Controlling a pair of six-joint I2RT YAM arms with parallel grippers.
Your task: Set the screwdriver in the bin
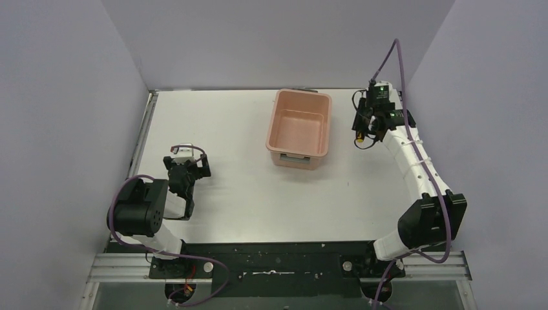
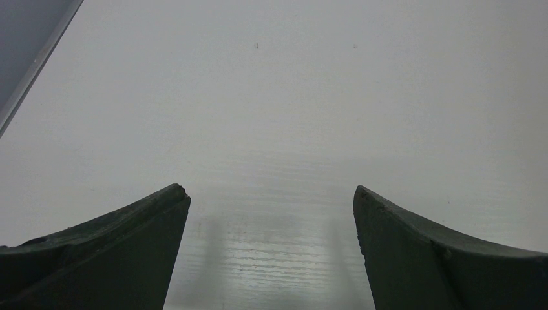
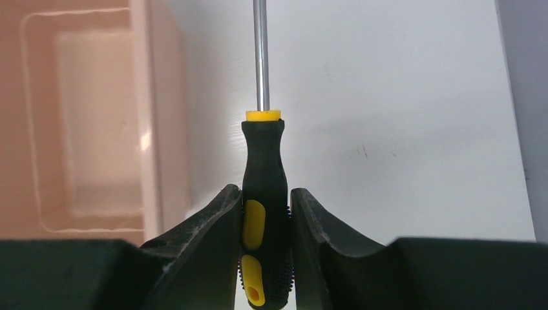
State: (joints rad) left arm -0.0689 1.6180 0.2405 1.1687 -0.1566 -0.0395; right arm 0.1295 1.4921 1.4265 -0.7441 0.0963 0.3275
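Observation:
My right gripper [image 3: 265, 200] is shut on the black and yellow handle of the screwdriver [image 3: 264, 168]. The thin metal shaft points away from the fingers. In the top view the right gripper [image 1: 362, 132] holds it above the table, just right of the bin, where the screwdriver [image 1: 357, 137] shows only as a small yellow speck. The salmon-pink bin [image 1: 298, 127] stands at the back middle of the table and looks empty; its right wall shows in the right wrist view [image 3: 155, 123]. My left gripper [image 2: 271, 194] is open and empty over bare table, at the left in the top view [image 1: 187, 169].
White walls close the table on the left, back and right. A metal rail [image 1: 145, 132] runs along the left edge. The right wall edge shows close by in the right wrist view [image 3: 523, 97]. Bare tabletop [image 1: 245, 194] lies between the arms.

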